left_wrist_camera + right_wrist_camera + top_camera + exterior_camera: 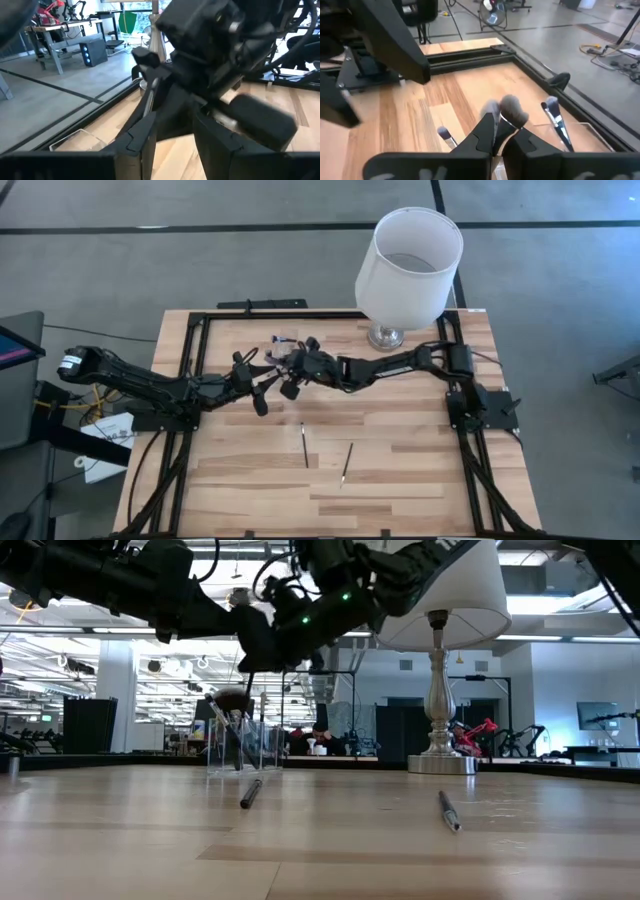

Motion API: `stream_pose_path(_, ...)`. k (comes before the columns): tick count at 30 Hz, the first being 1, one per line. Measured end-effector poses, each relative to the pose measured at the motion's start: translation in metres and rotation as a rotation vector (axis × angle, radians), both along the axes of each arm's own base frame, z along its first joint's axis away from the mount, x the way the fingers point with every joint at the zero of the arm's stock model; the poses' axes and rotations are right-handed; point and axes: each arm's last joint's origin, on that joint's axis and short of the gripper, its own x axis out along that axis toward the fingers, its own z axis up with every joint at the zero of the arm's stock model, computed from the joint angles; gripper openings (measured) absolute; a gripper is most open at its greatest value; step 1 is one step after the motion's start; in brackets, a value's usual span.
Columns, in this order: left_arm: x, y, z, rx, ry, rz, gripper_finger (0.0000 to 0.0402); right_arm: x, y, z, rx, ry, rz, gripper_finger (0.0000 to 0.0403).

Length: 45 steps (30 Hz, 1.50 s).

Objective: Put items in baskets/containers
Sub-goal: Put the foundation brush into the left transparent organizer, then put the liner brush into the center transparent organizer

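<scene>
Low view puts two loose brushes nearest on the wooden table (120, 840): one brush (250, 793) left of centre, another brush (449, 811) to its right, well apart. Behind them stands the clear cup (243, 747), with brush heads poking up out of it. Above the cup the right gripper (499, 131) pinches a fluffy-headed brush (512, 110) between nearly closed fingers, more brush heads (553, 108) standing around it. The left gripper (262, 392) hangs just beside it, fingers partly open with nothing between them. Farthest back stands the lamp (408, 265).
</scene>
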Motion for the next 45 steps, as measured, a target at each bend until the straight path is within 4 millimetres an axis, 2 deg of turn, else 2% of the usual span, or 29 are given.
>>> stream_pose_path(7, 0.0, 0.0, 0.0, -0.019, -0.01, 0.002, 0.0122, 0.003, -0.003, -0.022, 0.009, 0.118, -0.002, 0.002)
stream_pose_path(19, 0.0, 0.0, 0.0, -0.024, -0.012, 0.002, 0.0121, 0.002, -0.002, -0.019, 0.01, 0.12, -0.001, 0.0077)
stream_pose_path(22, 0.0, 0.0, 0.0, -0.023, -0.011, 0.002, 0.0121, 0.001, 0.004, -0.012, 0.009, 0.146, 0.011, 0.0091)
stream_pose_path(27, 0.0, 0.0, -0.002, -0.021, 0.007, 0.002, 0.0121, -0.01, 0.037, 0.034, 0.017, 0.275, 0.095, 0.011)
stream_pose_path(32, 0.0, 0.0, -0.004, -0.018, 0.036, -0.011, 0.0121, -0.04, 0.084, 0.077, 0.031, 0.411, 0.264, 0.0123)
stream_pose_path(36, 0.001, -0.004, -0.005, -0.038, 0.046, -0.142, 0.0121, -0.07, 0.113, 0.107, 0.022, 0.448, 0.357, 0.0131)
stream_pose_path(38, 0.002, -0.007, -0.006, -0.057, 0.051, -0.264, 0.0121, -0.081, 0.125, 0.113, 0.043, 0.474, 0.419, 0.0135)
stream_pose_path(41, 0.002, -0.013, -0.006, -0.089, 0.057, -0.454, 0.0121, -0.091, 0.141, 0.112, 0.064, 0.526, 0.507, 0.0139)
stream_pose_path(45, 0.002, -0.016, -0.006, -0.143, 0.053, -0.549, 0.0121, -0.098, 0.162, 0.093, 0.084, 0.602, 0.597, 0.014)
